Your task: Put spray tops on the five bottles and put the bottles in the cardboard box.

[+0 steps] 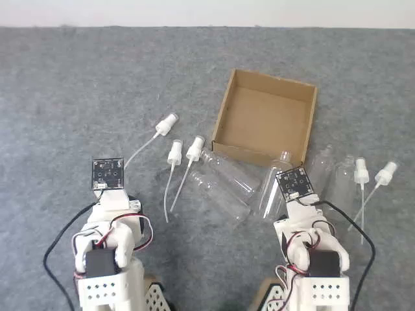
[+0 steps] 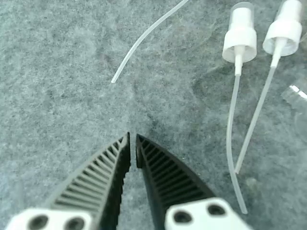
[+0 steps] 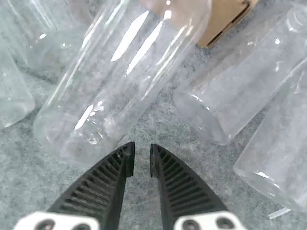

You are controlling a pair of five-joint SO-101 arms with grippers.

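L hand nearly closed, empty, over grey desk nr two spray tops, R hand likewise, empty, tips just short of base of clear bottle

The bottles are formed of clear glossy plastic, the spray tops of smooth white plastic, the box of matt cardboard, and the table is covered in rough felt.
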